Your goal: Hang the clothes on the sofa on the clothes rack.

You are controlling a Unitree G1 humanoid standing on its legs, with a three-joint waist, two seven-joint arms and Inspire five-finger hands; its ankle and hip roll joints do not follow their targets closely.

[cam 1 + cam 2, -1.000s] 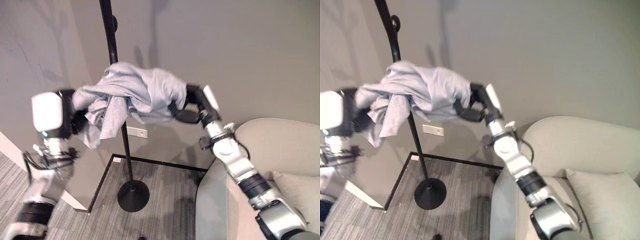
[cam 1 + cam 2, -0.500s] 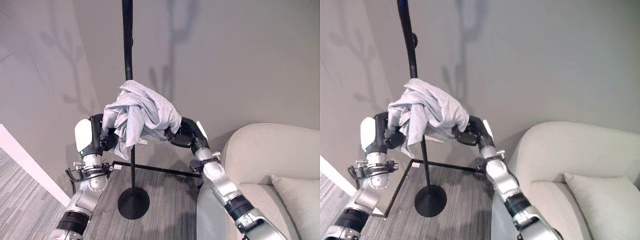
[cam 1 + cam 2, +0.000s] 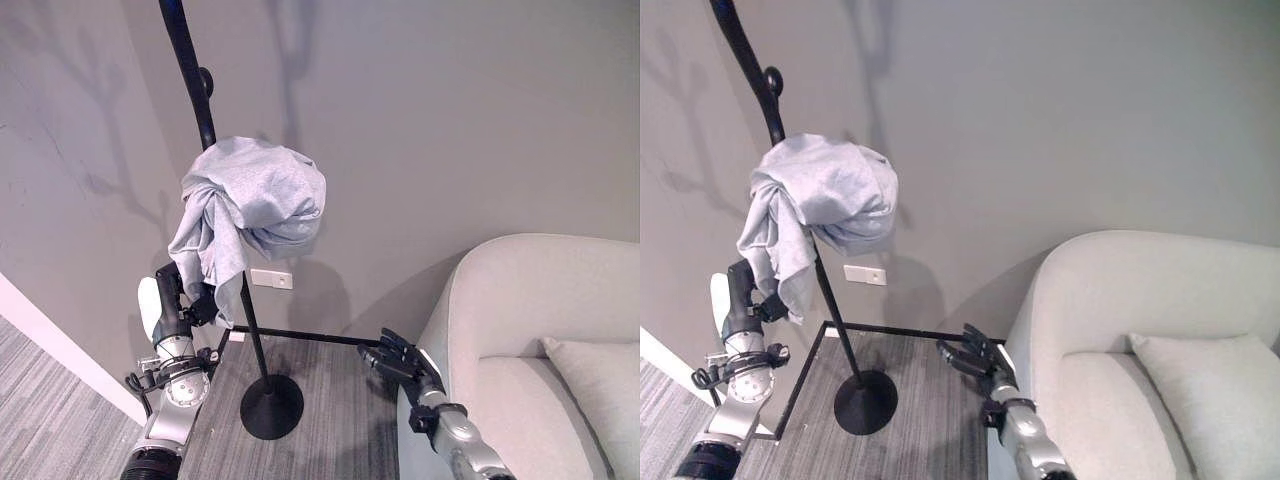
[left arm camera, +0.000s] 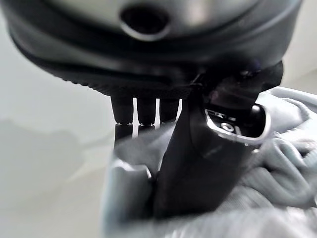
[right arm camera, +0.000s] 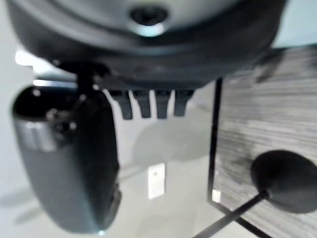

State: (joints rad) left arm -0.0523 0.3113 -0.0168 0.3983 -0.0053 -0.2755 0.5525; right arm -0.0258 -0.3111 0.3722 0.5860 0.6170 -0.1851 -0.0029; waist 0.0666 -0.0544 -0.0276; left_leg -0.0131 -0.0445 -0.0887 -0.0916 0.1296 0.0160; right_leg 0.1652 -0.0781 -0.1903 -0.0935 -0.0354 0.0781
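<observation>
A grey garment (image 3: 252, 200) hangs bunched over a peg of the black clothes rack (image 3: 203, 118), whose round base (image 3: 272, 408) stands on the floor. My left hand (image 3: 186, 302) is below the bundle, at its hanging tail. In the left wrist view its thumb (image 4: 208, 153) and fingers pinch the grey cloth (image 4: 282, 163). My right hand (image 3: 396, 358) is low beside the sofa (image 3: 540, 290), well apart from the garment. Its fingers (image 5: 148, 101) are straight, with nothing in them.
A grey wall stands close behind the rack, with a white outlet plate (image 3: 272, 279). A thin black frame (image 3: 300, 337) runs along the floor by the rack base. A cushion (image 3: 600, 385) lies on the sofa seat. A white skirting (image 3: 50, 345) borders the carpet at the left.
My right hand has let go of the garment and dropped down beside the sofa. The garment now hangs on the rack. My left hand has lowered, still at the cloth's tail. The camera shifted.
</observation>
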